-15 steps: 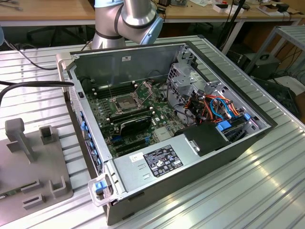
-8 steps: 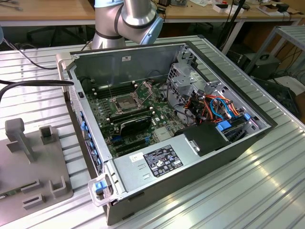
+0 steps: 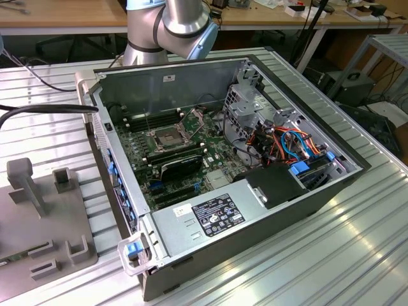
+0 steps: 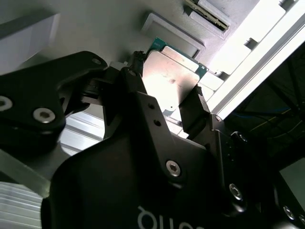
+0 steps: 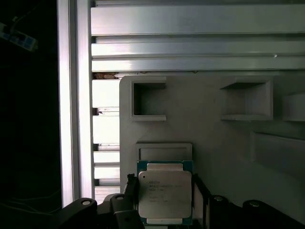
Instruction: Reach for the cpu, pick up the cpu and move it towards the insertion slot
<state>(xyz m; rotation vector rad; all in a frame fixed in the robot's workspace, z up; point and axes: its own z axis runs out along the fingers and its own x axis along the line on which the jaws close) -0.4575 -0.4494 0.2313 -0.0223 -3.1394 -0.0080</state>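
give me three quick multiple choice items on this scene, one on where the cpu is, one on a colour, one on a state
1. Where is the cpu? A on the motherboard B between the fingers of the gripper, over the grey fixture plate C on the table
2. What colour is the cpu's rim? A red B green C yellow
3. The insertion slot is A empty B filled C under a cooler
Answers: 1 B, both wrist views show a finger at each of its two side edges. 2 B, a green edge rims its silver lid. 3 A, its centre looks dark and bare in the exterior view.
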